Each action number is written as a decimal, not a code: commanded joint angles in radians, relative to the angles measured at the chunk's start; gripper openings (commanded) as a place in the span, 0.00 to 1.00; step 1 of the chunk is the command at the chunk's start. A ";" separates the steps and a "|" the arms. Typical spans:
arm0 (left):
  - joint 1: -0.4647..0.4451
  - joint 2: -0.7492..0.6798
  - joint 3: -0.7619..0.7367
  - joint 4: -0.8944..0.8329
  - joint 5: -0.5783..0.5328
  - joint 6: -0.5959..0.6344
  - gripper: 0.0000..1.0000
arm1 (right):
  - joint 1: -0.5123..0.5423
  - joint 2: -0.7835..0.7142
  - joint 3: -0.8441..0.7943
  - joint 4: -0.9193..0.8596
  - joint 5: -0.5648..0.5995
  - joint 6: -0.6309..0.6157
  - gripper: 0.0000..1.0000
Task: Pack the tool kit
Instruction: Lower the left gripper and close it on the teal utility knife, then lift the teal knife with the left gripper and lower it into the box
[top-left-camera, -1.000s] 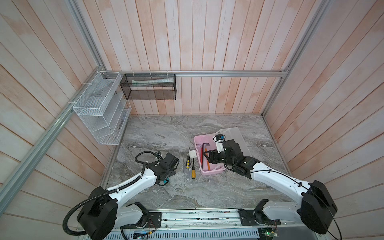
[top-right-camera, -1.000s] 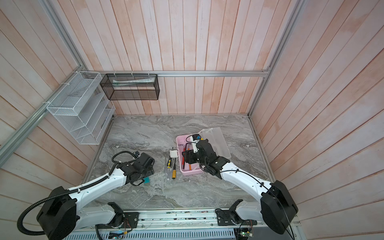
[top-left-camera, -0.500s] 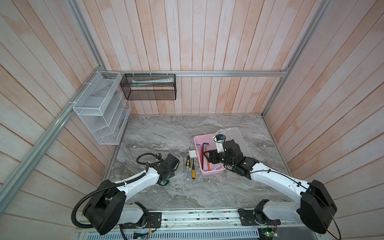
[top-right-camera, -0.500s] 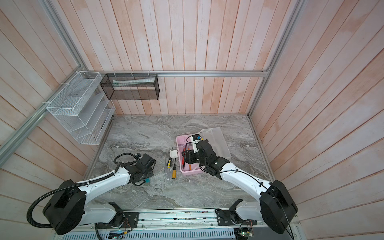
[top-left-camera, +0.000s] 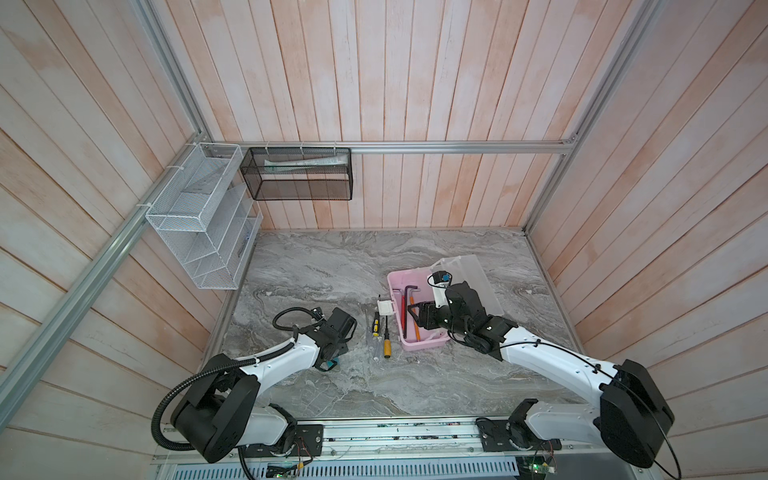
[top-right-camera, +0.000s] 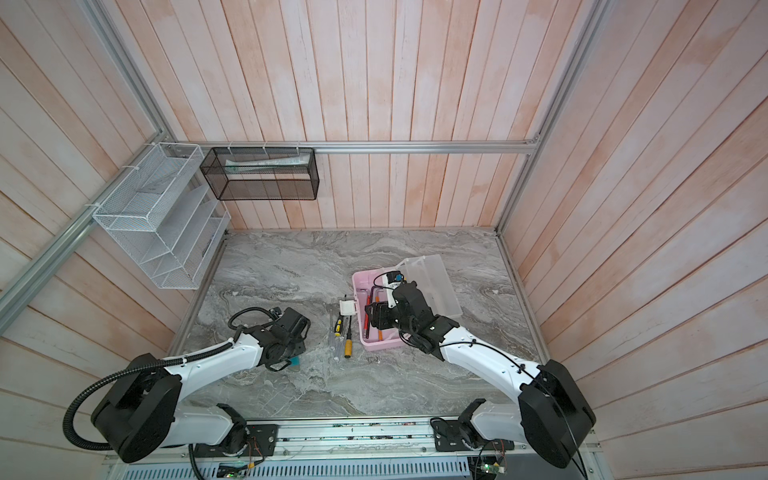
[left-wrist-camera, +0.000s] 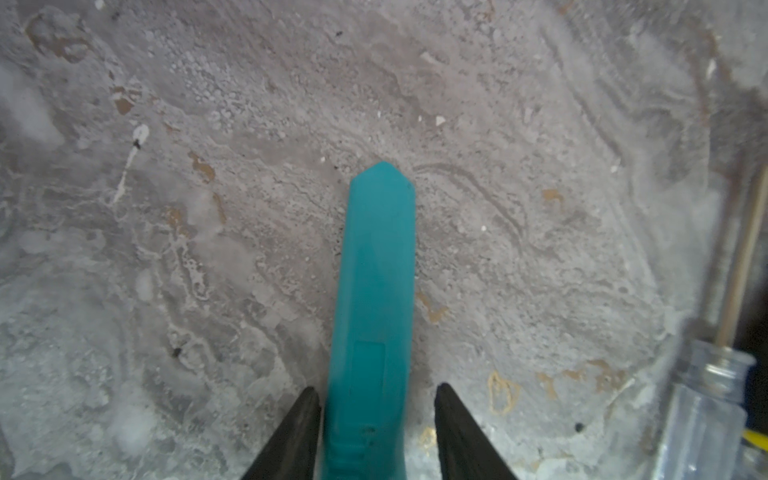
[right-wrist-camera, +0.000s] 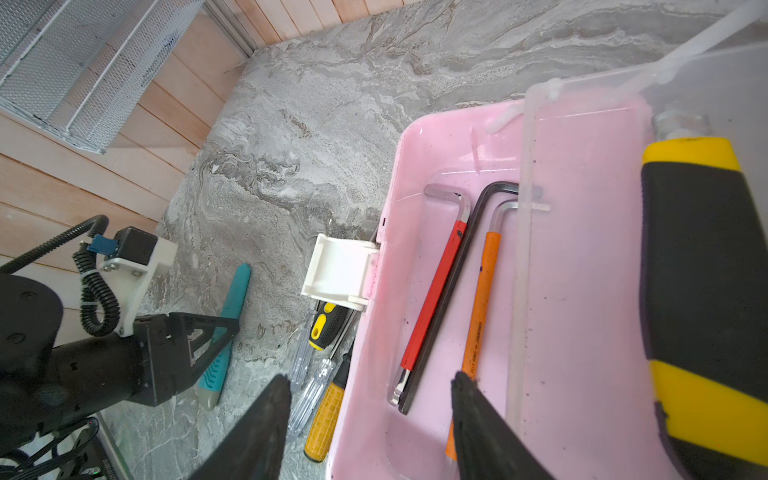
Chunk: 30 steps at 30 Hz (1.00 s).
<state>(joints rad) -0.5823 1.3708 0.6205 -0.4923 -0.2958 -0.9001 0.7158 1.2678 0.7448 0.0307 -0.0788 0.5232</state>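
Bearing pink case (top-left-camera: 424, 344): marbled tabletop (top-left-camera: 332, 266); walls (top-left-camera: 374, 83) perhaps wood.

Plank walls (top-left-camera: 415, 75); grey marble tabletop (top-left-camera: 332, 266); white basket (top-left-camera: 195, 216), black basket (top-left-camera: 299, 174) on rails (top-left-camera: 457, 147).

1. The teal knife (left-wrist-camera: 374, 291) runs off the left wrist view's edge.
2. The clear screwdriver (left-wrist-camera: 706, 407) there is blurred and cut off.
3. The right wrist view crops a black-and-yellow handle (right-wrist-camera: 706, 270).

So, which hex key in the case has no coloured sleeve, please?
The black key, lying between the red key and the orange key; those two wear sleeves, it is bare.
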 joint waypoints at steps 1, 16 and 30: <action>0.006 0.020 -0.011 0.026 -0.003 0.007 0.46 | 0.005 0.005 -0.007 0.015 0.016 0.000 0.61; 0.006 0.033 -0.019 0.043 0.012 0.009 0.33 | 0.004 0.026 -0.018 0.033 0.011 0.006 0.61; 0.006 -0.013 0.012 0.025 0.021 0.027 0.29 | -0.006 0.025 -0.014 0.036 0.007 0.014 0.61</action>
<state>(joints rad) -0.5823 1.3853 0.6170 -0.4557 -0.2821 -0.8829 0.7151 1.2915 0.7372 0.0532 -0.0792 0.5262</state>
